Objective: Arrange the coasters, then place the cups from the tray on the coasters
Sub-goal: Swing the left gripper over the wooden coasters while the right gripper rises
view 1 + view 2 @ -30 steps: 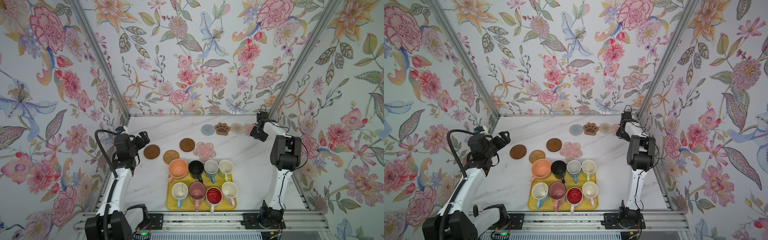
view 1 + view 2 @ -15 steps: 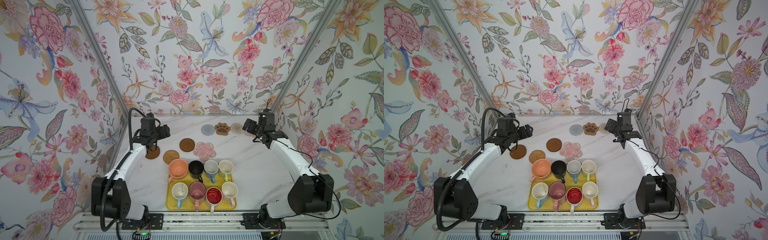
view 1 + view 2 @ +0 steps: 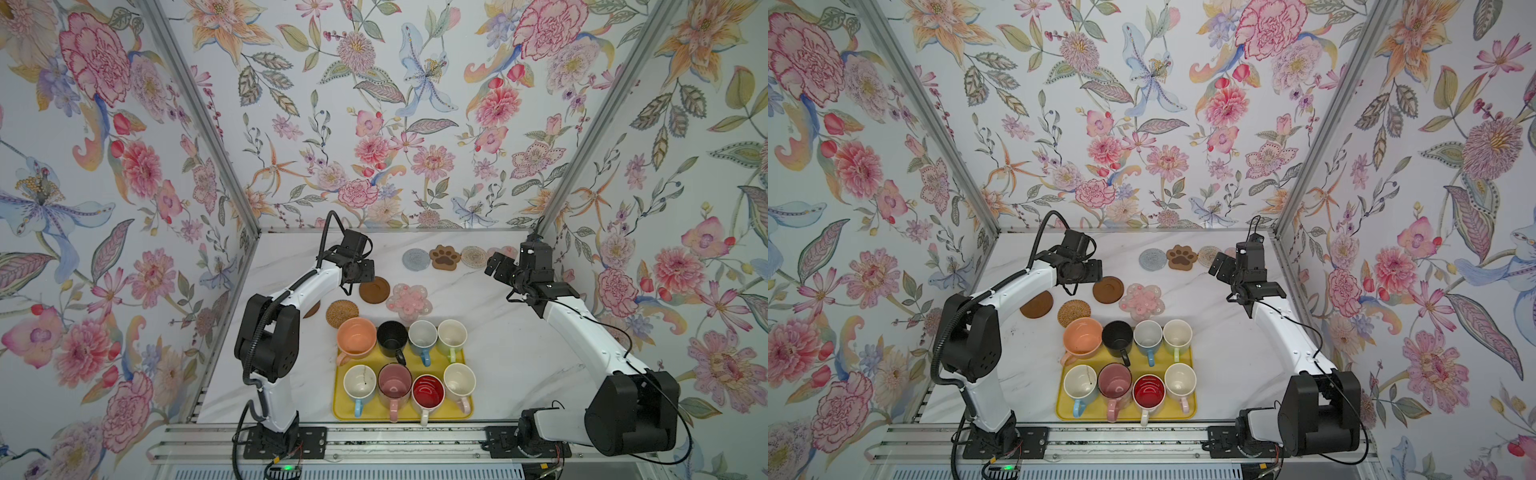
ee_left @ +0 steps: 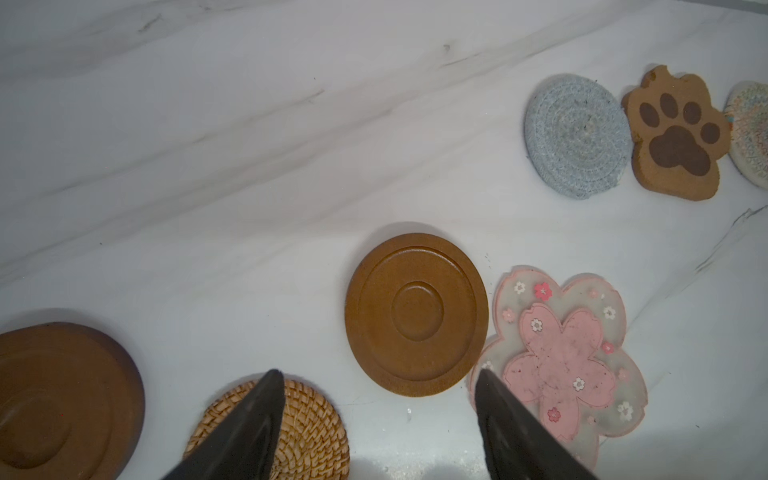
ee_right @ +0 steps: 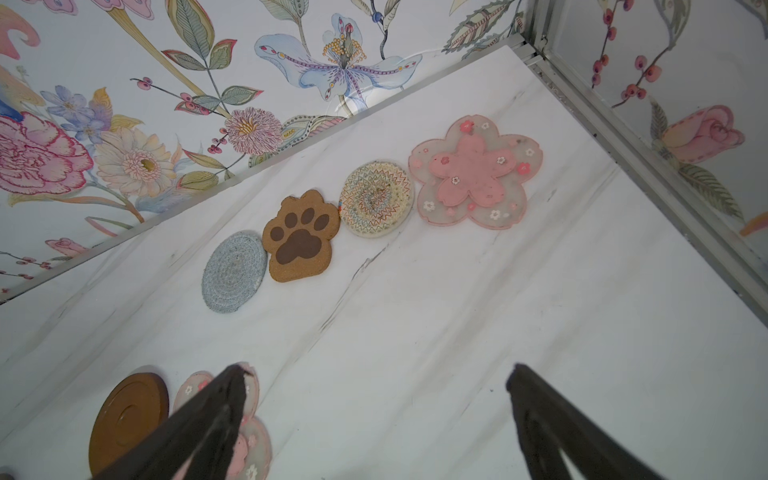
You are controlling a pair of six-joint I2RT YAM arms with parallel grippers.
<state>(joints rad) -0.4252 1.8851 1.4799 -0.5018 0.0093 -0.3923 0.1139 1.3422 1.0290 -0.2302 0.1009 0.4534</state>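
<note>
Left gripper (image 4: 378, 376): my jaws stand apart with nothing between them, above the marble table (image 4: 249, 166).
- Well off past one finger lies the outer dark brown disc (image 4: 62, 399).
- The rattan coaster (image 4: 299, 424) lies partly under that same finger.
- The near dark brown disc (image 4: 415, 313) lies flat just ahead of the gap between my fingertips. I cannot tell whether I touch it.
- The near pink flower coaster (image 4: 561, 357) lies just beside that disc and partly under my other finger.

Tray (image 3: 338, 411): it sits back toward my arm bases, between both arms. All eight cups (image 3: 394, 384) stand on it in two rows of four.

Right gripper (image 5: 376, 370): my jaws are spread wide and hold nothing, over bare table.
- Ahead of this gripper, by the back wall, four coasters lie in a row. In order they are the grey round coaster (image 5: 235, 272), the paw coaster (image 5: 301, 235), the cream round coaster (image 5: 376, 199) and the far pink flower coaster (image 5: 476, 172).
- The first three lie edge to edge.
- The flower lies nearest the corner.
</note>
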